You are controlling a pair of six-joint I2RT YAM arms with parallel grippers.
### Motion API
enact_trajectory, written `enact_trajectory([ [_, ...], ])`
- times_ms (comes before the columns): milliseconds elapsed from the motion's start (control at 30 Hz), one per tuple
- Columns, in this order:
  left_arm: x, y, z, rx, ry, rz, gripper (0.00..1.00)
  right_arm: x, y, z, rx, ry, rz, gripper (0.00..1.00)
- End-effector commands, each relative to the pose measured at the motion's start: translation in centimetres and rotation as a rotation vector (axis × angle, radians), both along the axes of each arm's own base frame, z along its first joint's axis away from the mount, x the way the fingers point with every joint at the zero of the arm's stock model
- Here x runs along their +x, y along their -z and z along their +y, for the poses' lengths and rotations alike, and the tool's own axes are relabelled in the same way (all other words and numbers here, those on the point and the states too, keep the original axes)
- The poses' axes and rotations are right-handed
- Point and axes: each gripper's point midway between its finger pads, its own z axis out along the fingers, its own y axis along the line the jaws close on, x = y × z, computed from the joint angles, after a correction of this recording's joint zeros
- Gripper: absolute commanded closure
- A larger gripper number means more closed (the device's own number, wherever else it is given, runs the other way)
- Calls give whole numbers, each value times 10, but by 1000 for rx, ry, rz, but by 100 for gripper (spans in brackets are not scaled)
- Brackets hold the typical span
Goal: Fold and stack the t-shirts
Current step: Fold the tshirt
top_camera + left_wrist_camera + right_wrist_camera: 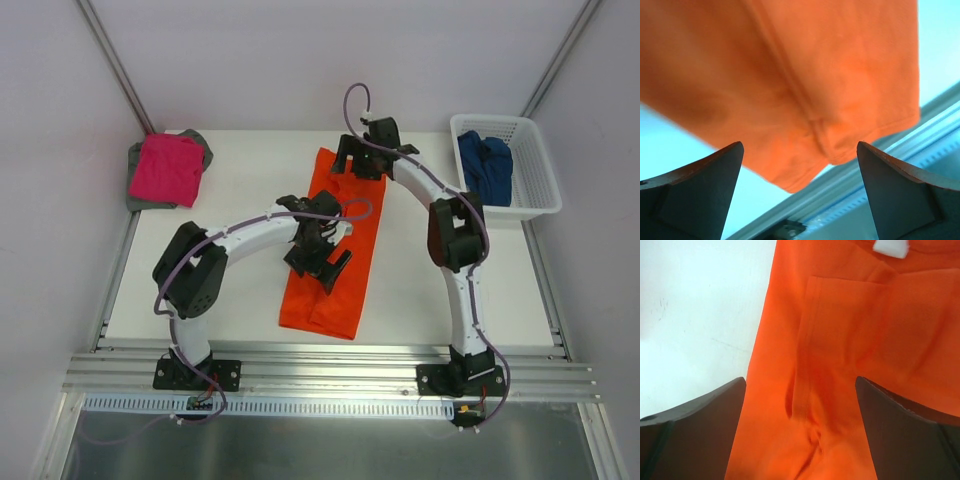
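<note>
The orange t-shirt (335,300) lies on the white table as a long strip folded lengthwise, running from the far middle toward the near edge. My left gripper (330,272) hovers open over its middle. In the left wrist view the orange t-shirt (790,75) has its near hem ahead of my left gripper (800,150), which holds nothing. My right gripper (358,168) stands open over the far end. In the right wrist view the orange t-shirt (840,340) shows a folded-in sleeve below my right gripper (800,382). A folded magenta t-shirt (165,168) rests on a grey t-shirt (135,190) at far left. The dark blue t-shirt (485,165) lies crumpled in the basket.
The white lattice basket (540,200) stands at the far right corner of the table. An aluminium rail (330,365) runs along the near edge by the arm bases, also seen as a rail (865,165) just past the shirt's hem. A white part of my left gripper shows over the shirt.
</note>
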Motion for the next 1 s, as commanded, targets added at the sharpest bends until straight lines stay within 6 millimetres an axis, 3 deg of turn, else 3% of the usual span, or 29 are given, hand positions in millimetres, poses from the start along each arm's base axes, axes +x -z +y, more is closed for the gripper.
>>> enact_trajectory([
  [0, 44, -24, 25, 69, -5, -229, 1, 0, -88, -27, -54, 32, -188, 4],
  [33, 49, -24, 29, 84, -7, -246, 1, -5, -101, -29, -49, 27, -206, 4],
  [133, 56, -27, 34, 79, -26, -249, 1, -13, -110, -35, -44, 16, -182, 4],
  [233, 48, -25, 36, 61, -33, -212, 1, -18, -116, -33, -19, -4, -159, 4],
  [333, 35, -23, 30, 13, -24, -146, 1, -23, -102, -27, 42, -8, -81, 4],
  [567, 23, -11, 28, 0, -42, -52, 1, -32, -56, -15, 70, -22, 43, 4],
  [800, 12, -8, 24, -54, -58, 37, 2, -21, -24, -6, 89, -25, 98, 4],
  [967, 8, 4, 22, -60, -72, 113, 3, -13, 2, -1, 98, -12, 143, 4],
])
